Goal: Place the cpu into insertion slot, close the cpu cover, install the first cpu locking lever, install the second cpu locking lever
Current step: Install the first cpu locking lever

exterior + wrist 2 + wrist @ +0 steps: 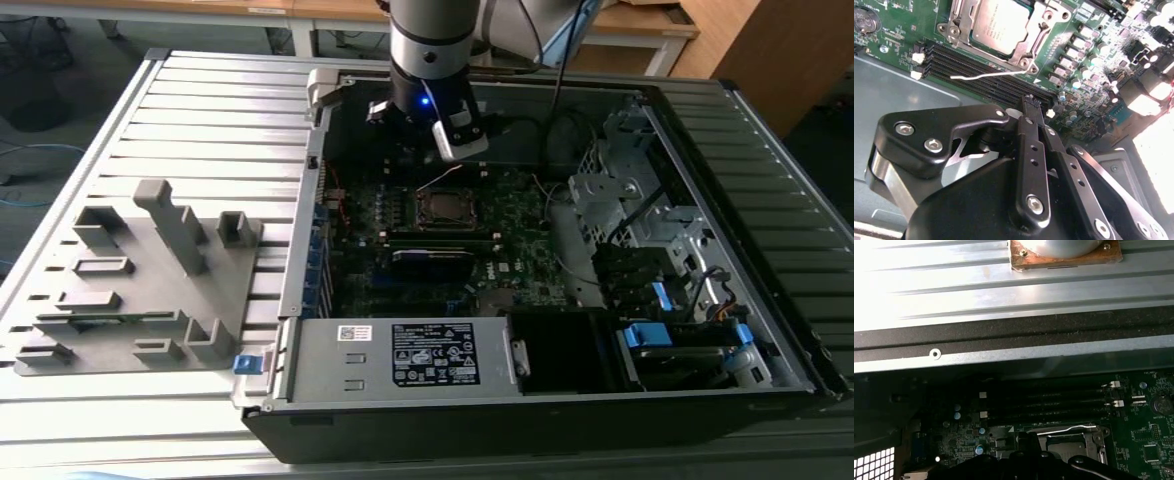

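The gripper point(1032, 101), fingers pinched together on nothing, hangs near the thin lever point(989, 75), maybe to push it, while the cpu point(999, 22) lies in its slot under the cpu cover point(999, 56), near the green board's point(899, 40) middle.

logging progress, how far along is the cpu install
Done: the dull silver-grey square cpu sits in place, the thin silvery metal frame cover down around it. In hand: nothing; the black tool hovers shut nearby. Left: one thin wire lever lies unlatched; the other is unclear.
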Available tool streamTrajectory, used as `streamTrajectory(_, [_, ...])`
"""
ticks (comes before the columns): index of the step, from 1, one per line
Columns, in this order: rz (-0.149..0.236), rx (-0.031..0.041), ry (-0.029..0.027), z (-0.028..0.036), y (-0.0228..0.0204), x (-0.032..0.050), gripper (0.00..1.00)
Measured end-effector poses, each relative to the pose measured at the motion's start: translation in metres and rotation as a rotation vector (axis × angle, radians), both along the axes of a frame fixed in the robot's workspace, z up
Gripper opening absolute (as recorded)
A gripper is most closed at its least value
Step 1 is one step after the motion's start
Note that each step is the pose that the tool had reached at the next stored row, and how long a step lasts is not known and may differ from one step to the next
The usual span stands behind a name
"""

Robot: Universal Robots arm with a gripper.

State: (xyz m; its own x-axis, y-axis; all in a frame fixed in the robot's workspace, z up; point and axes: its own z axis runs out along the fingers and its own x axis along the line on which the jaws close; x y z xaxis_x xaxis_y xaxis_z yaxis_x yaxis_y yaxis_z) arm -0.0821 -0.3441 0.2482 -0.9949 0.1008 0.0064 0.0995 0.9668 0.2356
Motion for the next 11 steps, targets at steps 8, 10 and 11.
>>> streamTrajectory(8, [0.0,-0.0062,0.0001,-0.0001,0.0,0.0007,0.11])
streamTrajectory(10, [0.0,-0.0062,0.0001,-0.0001,0.0,0.0007,0.11])
streamTrajectory(11, [0.0,-0.0062,0.0001,-0.0001,0.0,0.0007,0.11])
